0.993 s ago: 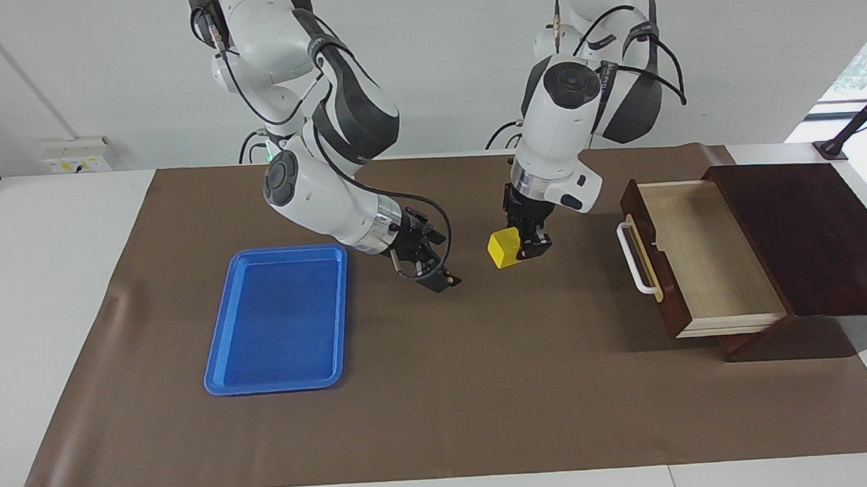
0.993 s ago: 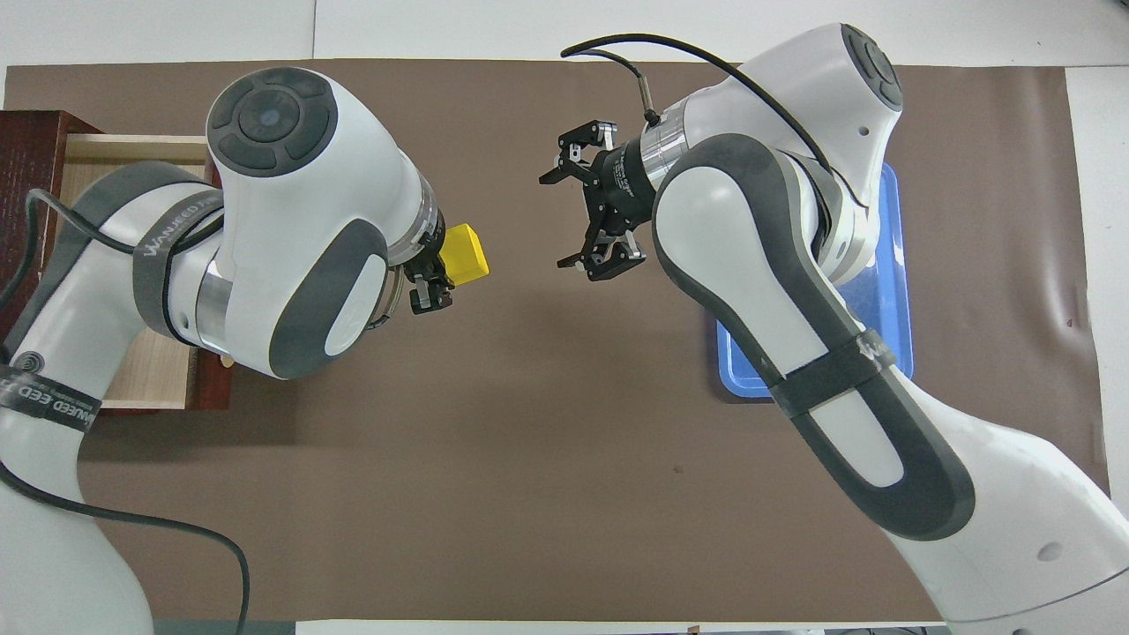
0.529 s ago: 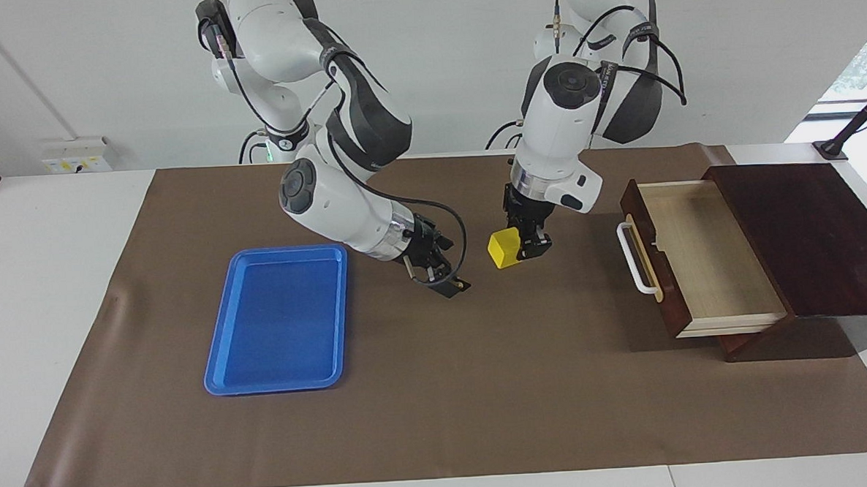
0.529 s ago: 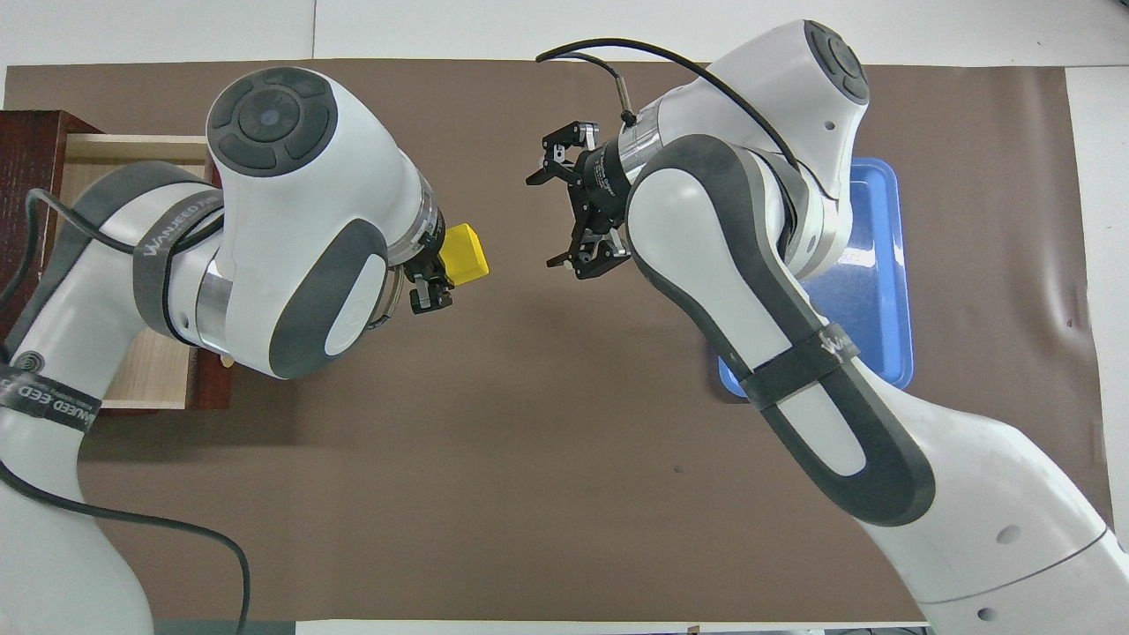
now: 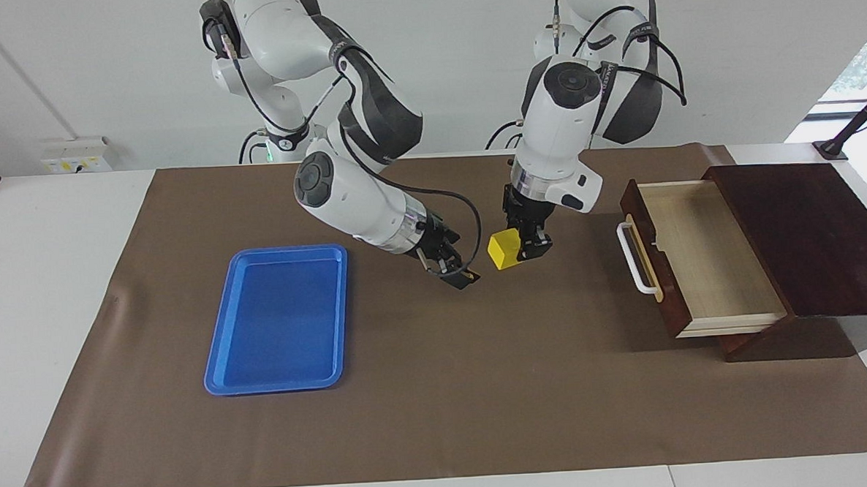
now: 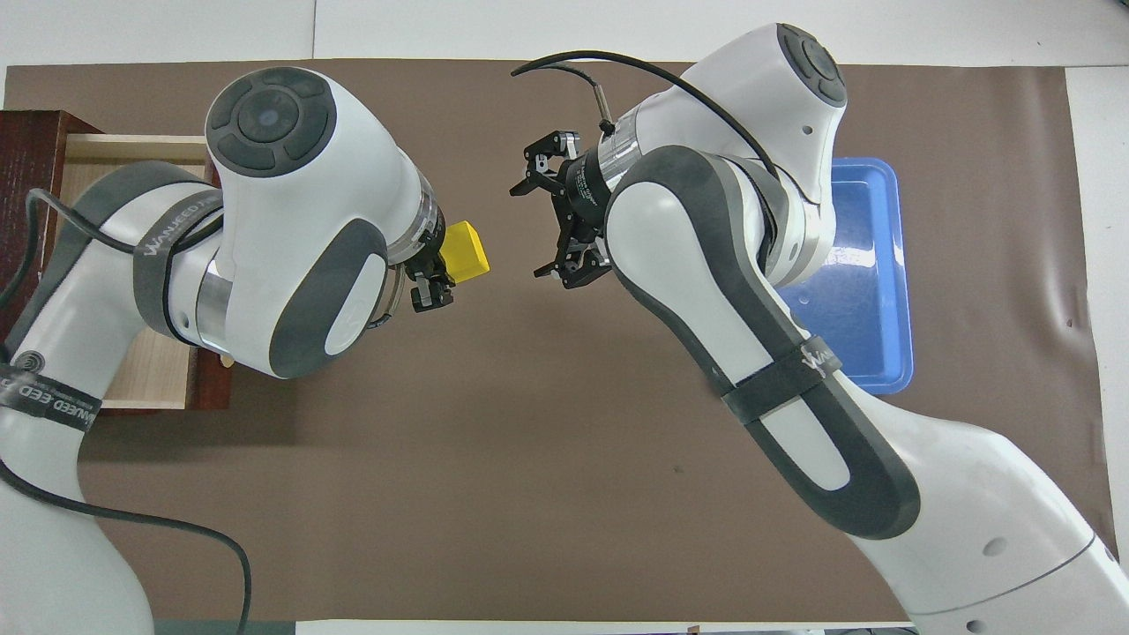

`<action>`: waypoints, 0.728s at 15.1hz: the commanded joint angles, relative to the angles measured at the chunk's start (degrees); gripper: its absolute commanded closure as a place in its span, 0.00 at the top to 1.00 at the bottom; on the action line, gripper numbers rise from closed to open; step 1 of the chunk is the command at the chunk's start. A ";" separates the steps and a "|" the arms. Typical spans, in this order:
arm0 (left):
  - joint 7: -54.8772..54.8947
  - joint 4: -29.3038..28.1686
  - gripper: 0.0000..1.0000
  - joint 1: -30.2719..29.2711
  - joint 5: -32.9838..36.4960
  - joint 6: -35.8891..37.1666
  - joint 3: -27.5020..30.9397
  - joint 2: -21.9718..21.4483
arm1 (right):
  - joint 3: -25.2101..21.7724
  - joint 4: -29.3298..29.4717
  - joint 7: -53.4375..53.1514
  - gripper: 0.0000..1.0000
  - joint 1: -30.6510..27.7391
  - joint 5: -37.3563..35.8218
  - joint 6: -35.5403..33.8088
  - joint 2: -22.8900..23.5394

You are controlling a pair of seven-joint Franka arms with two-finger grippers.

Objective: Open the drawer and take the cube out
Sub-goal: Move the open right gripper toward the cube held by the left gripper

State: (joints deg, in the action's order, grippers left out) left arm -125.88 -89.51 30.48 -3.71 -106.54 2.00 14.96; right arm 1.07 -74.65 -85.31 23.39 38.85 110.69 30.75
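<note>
While the left gripper [image 5: 519,248] holds the cube [image 5: 503,248] clamped in its jaws above the worktop [image 5: 484,388], clear of the open drawer [image 5: 698,261], bring your right gripper [image 5: 458,274], jaws apart, squarely around the cube's free faces before closing.

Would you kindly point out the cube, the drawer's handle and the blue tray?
cube [image 5: 504,248], facing view, its front face.
drawer handle [image 5: 636,267], facing view, middle of the white bar.
blue tray [image 5: 279,386], facing view, its rim.
</note>
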 commanded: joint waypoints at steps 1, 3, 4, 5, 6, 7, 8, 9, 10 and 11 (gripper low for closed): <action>-1.29 1.00 0.00 0.90 -0.07 -0.68 0.90 0.68 | 0.25 2.49 -0.30 0.99 -0.18 -0.80 -0.39 1.42; -1.47 1.00 0.00 0.90 -0.06 -0.77 0.90 0.68 | 0.25 3.89 -0.30 0.99 -0.18 -0.79 -0.30 2.21; -1.47 0.91 0.00 0.90 -0.06 -0.77 0.90 0.68 | 0.25 5.38 -0.39 0.99 -0.27 -0.79 -0.91 3.00; -1.47 0.91 0.00 0.90 -0.06 -1.03 0.90 0.68 | 0.17 7.39 -0.65 0.98 -0.19 -0.79 -1.09 4.31; -1.47 0.74 0.00 0.90 -0.06 -1.21 0.90 0.68 | 0.17 8.89 -1.09 0.98 0.16 -0.88 -1.18 5.63; -1.47 0.48 0.00 0.90 -0.06 -1.30 0.90 0.68 | -0.10 9.86 -1.26 0.97 0.86 -1.06 -1.10 6.51; -1.47 0.39 0.00 0.90 -0.06 -1.39 0.90 0.60 | -0.10 10.48 -1.27 0.97 0.96 -1.15 -1.18 6.95; -1.47 0.38 0.00 0.90 -0.06 -1.39 0.90 0.68 | -0.10 10.58 -1.27 0.97 0.96 -1.15 -1.18 6.96; -1.56 0.38 0.00 0.90 0.46 -1.39 0.90 0.60 | -0.10 10.58 -1.35 0.97 0.96 -1.15 -1.36 6.96; -1.56 0.30 0.00 0.90 0.72 -1.39 0.90 0.60 | -0.10 10.58 -1.35 0.97 1.04 -1.15 -1.88 6.87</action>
State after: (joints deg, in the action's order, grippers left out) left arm -126.56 -89.51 30.48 -3.63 -107.24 2.03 15.23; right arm 1.05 -67.29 -85.31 24.27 38.85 110.58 36.03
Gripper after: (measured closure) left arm 0.441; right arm 0.026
